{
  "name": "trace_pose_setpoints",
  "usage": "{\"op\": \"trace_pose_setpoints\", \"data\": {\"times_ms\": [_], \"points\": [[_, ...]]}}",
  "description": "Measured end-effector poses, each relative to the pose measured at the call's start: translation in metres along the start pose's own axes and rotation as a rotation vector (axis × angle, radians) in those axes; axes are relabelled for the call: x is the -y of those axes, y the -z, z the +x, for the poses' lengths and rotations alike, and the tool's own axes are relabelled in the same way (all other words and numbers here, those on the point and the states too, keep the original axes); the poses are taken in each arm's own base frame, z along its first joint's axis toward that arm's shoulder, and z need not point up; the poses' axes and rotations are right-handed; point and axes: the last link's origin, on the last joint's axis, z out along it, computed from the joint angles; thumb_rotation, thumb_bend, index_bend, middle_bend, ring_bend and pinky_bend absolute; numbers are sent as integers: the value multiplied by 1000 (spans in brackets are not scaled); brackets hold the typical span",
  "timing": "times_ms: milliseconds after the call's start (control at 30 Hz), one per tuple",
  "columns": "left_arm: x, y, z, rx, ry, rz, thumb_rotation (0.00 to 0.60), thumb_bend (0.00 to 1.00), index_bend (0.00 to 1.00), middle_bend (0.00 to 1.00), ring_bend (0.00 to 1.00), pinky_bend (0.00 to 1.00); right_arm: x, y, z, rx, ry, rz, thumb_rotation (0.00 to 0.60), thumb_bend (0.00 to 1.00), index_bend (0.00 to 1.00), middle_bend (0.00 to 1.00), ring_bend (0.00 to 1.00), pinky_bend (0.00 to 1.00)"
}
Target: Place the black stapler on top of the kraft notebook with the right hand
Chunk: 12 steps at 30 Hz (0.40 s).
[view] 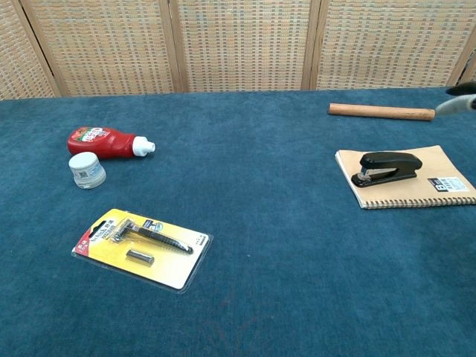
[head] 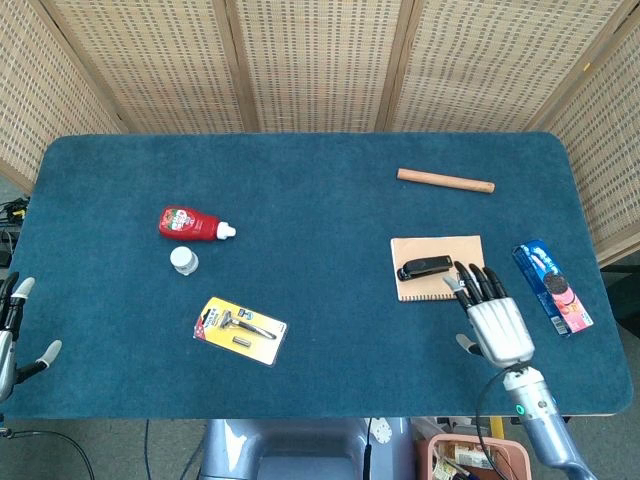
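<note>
the black stapler (head: 426,268) lies flat on the kraft notebook (head: 465,252), on the notebook's left portion, long axis running across the cover. the notebook rests on the blue surface (head: 320,190), spiral edge toward the robot.

the right robot hand (head: 493,318) is raised near the front right edge of the surface, just right of and nearer the robot than the notebook. its fingers are extended and spread apart, and it holds nothing. it is clear of both stapler and notebook. in the chest view only its fingertips (view: 462,97) show at the right frame edge.

the left robot hand (head: 14,330) shows only partly at the left frame edge of the head view, off the surface; fingers appear apart with nothing between them.

other items on the surface:
- wooden stick (head: 445,180), behind the notebook.
- cookie packet (head: 551,286), right of the notebook.
- red bottle (head: 193,223), lying on its side, left area.
- small white jar (head: 184,260), just in front of the bottle.
- razor blister pack (head: 240,329), front left of centre.
</note>
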Motion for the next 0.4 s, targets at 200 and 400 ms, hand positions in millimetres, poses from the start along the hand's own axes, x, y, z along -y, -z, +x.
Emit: {"op": "trace_pose_setpoints", "data": {"times_ms": [200, 400], "points": [[1, 0, -1, 3, -1, 4, 600, 210, 0, 0, 0, 0, -20, 22, -14, 2, -27, -37, 600, 59, 0, 0, 0, 48], [0, -1, -1, -7, -2, 3, 600, 210, 0, 0, 0, 0, -26, 23, -13, -19, -24, -54, 600, 59, 0, 0, 0, 46]]}}
